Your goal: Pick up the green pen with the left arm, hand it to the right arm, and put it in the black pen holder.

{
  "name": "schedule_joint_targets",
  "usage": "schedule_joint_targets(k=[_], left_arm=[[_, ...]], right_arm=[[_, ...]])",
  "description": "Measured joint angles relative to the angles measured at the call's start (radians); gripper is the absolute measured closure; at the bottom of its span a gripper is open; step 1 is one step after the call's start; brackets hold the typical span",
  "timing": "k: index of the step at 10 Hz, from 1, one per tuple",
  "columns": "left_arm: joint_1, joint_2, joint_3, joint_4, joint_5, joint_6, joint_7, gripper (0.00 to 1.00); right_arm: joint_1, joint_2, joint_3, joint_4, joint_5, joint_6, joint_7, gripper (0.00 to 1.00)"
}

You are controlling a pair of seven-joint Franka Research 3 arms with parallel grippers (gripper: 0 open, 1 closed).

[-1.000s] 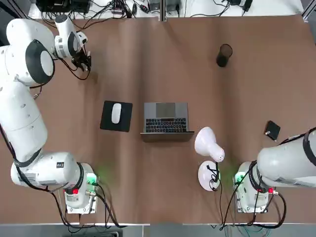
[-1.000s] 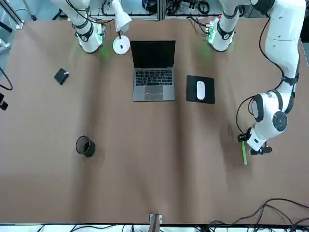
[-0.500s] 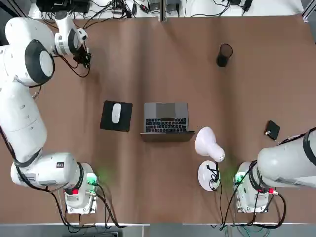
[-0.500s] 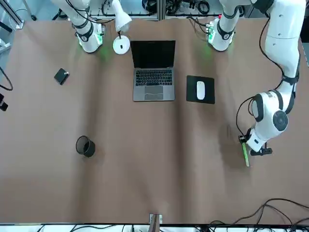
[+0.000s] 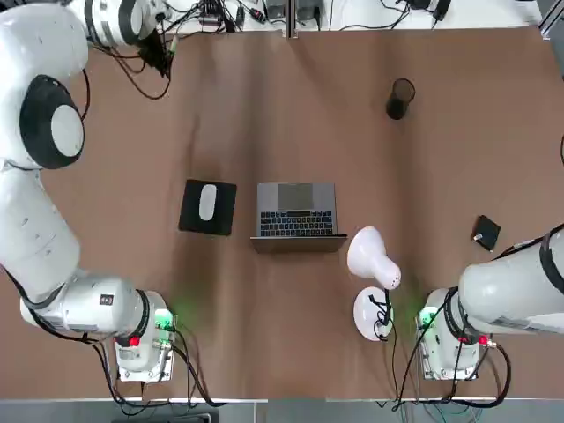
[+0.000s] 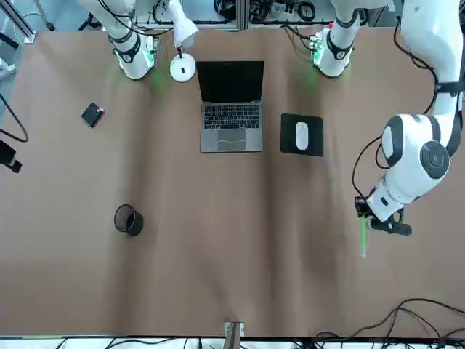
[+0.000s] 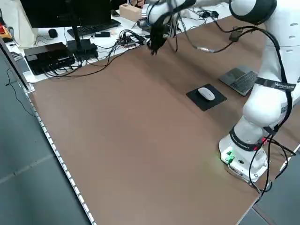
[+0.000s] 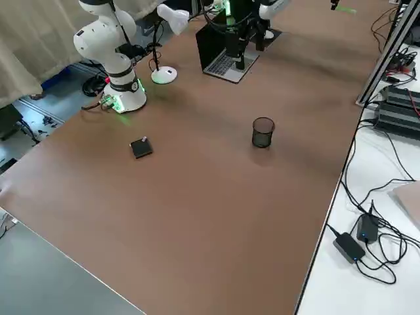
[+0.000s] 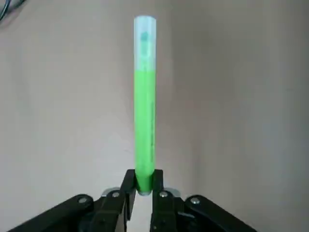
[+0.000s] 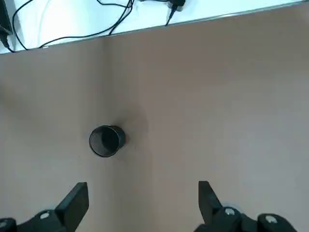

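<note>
Your left gripper (image 9: 143,186) is clamped on the green pen (image 9: 144,101), lifted clear above the table's left side; next, carry it toward the wide-open right gripper (image 10: 140,200) for handover.

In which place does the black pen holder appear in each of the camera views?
Top: black pen holder at upper right, beyond the laptop.
Front: lower left, nearer the camera than the laptop.
Left side: not in it.
Right side: centre, laptop behind.
Left wrist: not in it.
Right wrist: left of centre.
Shared landmark: the laptop.
</note>
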Motion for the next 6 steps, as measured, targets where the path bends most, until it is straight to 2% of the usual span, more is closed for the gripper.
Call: schedule_joint_targets(k=[3, 6], left_arm=[[-0.065, -0.004, -0.070, 0.151, 0.001, -0.153, 0.118, 0.82], [-0.072, -0.002, -0.170, 0.228, 0.002, -0.171, 0.255, 0.82]], right_arm=[[0.075, 0.007, 0.005, 0.000, 0.000, -0.034, 0.221, 0.00], [0.190, 0.026, 0.011, 0.000, 0.038, -0.037, 0.526, 0.00]])
